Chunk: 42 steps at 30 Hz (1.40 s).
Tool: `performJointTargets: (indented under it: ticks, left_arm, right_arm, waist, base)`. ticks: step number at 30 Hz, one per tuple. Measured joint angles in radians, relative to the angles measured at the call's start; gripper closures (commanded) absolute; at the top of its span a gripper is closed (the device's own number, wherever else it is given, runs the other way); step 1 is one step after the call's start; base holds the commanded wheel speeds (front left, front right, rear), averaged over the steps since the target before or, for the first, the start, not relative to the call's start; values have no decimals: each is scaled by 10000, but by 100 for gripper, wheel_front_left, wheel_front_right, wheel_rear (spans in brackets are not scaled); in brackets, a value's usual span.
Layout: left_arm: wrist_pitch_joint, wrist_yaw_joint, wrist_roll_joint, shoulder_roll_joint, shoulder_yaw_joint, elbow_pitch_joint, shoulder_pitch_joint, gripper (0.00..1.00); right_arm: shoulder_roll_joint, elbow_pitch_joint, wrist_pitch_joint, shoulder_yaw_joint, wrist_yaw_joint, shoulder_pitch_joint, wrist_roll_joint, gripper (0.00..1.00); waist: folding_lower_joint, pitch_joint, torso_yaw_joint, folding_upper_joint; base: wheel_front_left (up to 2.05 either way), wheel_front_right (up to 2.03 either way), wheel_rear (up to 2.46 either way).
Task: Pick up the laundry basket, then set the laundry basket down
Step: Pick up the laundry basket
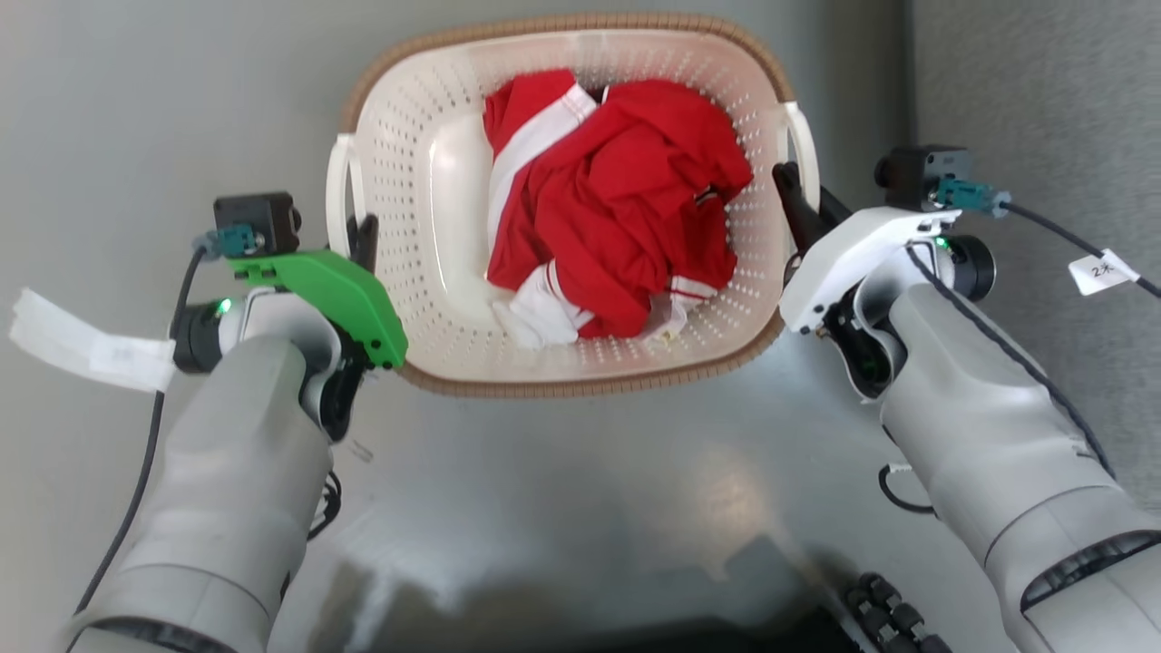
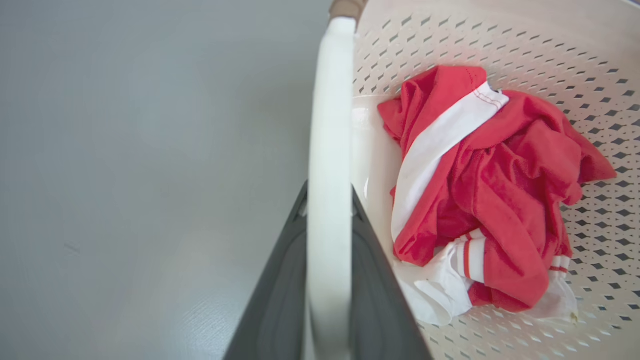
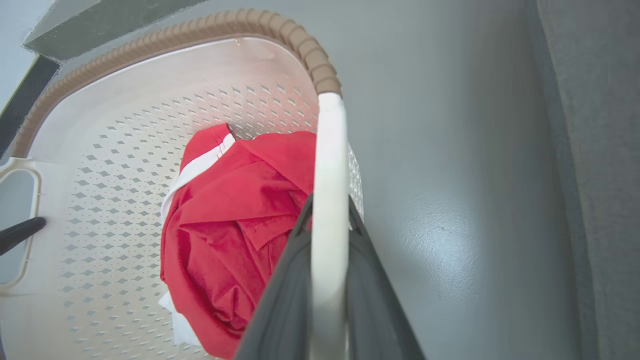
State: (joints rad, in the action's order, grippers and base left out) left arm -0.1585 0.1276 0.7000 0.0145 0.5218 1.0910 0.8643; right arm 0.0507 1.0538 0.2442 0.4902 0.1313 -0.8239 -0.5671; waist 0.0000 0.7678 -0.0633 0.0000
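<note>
The laundry basket [image 1: 408,181] is cream-white and perforated with a brown woven rim, and lies before me on the grey floor. Crumpled red-and-white clothes [image 1: 617,199] fill its middle. My left gripper [image 1: 363,238] is at the basket's left loop handle [image 1: 337,190]. In the left wrist view, that white handle [image 2: 330,125] runs between the dark fingers [image 2: 280,290], which are shut on it. At the right loop handle [image 1: 805,145] sits my right gripper [image 1: 791,195]. In the right wrist view its fingers [image 3: 285,300] clamp that handle [image 3: 329,165]. I cannot tell whether the basket touches the floor.
A grey textured surface [image 1: 1043,91] borders the smooth floor on the right. My dark base [image 1: 635,626] shows at the bottom edge. Paper tags [image 1: 91,349] [image 1: 1102,270] hang from the wrist cables. A dark skirting strip [image 3: 30,95] runs beyond the basket.
</note>
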Motion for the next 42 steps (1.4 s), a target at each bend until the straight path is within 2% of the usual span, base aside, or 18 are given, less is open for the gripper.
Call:
performJointTargets:
  ticks: [23, 42]
  left_arm:
    - [736, 2, 1363, 12, 677, 481, -1964, 100]
    - [1576, 17, 2234, 4, 1162, 828, -3885, 100]
  right_arm:
    - [-6, 272, -1126, 1613, -4, 1637, -1578, 100]
    - [-67, 539, -2470, 2882, -4, 3239, -2314, 100]
  waist:
    - [-1, -3275, -12, 0]
    - [-1, -6018, -174, 0]
  base:
    - [0, 0, 0]
    - [0, 0, 0]
